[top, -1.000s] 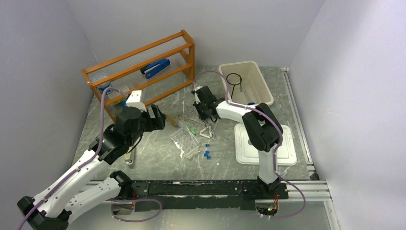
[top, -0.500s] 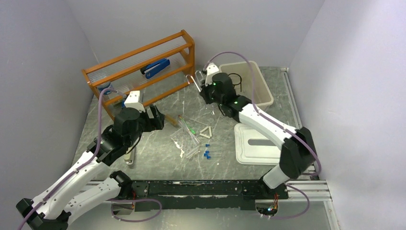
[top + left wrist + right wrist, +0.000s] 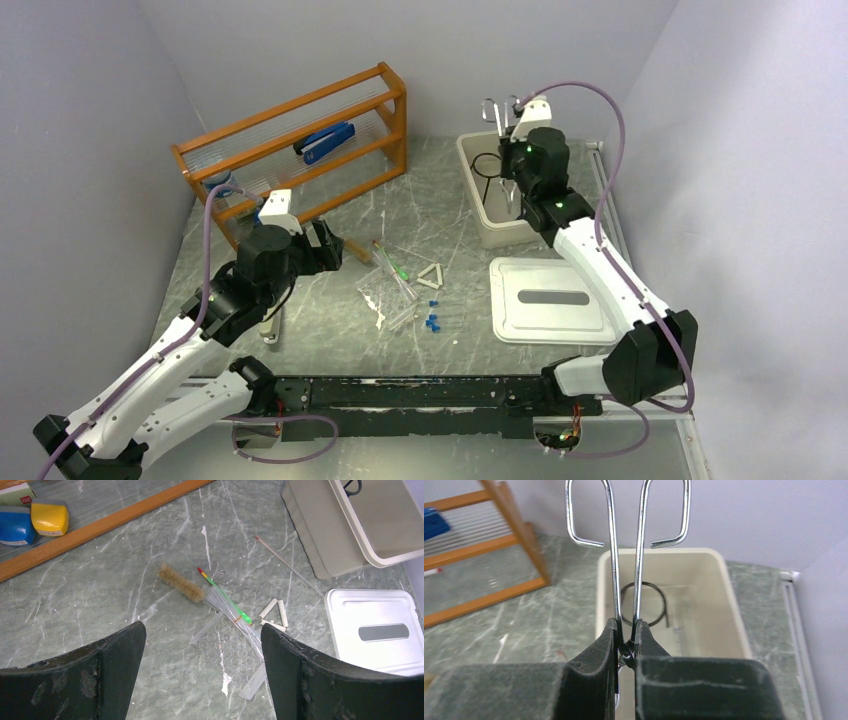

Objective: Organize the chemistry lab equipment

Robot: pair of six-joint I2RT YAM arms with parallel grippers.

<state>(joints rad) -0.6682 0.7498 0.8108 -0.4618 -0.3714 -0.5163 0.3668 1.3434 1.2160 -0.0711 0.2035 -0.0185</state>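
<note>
My right gripper (image 3: 511,128) is shut on the metal tweezers (image 3: 496,107) and holds them upright above the beige bin (image 3: 482,216). In the right wrist view the gripper (image 3: 626,630) pinches the tweezers (image 3: 614,555) low on their two legs. The black wire ring stand (image 3: 653,584) lies inside the bin (image 3: 724,580). My left gripper (image 3: 325,250) is open and empty; in its wrist view (image 3: 201,627) it hangs over the clear tube rack (image 3: 230,650). The white triangle (image 3: 270,609), a thin rod (image 3: 290,566) and a brush (image 3: 182,582) lie nearby. Blue-capped tubes (image 3: 432,322) lie on the table.
A wooden shelf rack (image 3: 300,140) with the blue stapler (image 3: 325,142) stands at the back left. The white bin lid (image 3: 550,300) lies flat at the right. Yellow and blue blocks (image 3: 49,517) sit behind the rack's bottom rail.
My right arm has lifted the tweezers from the middle of the table and swung them right and back, over the bin. My left arm has barely moved.
</note>
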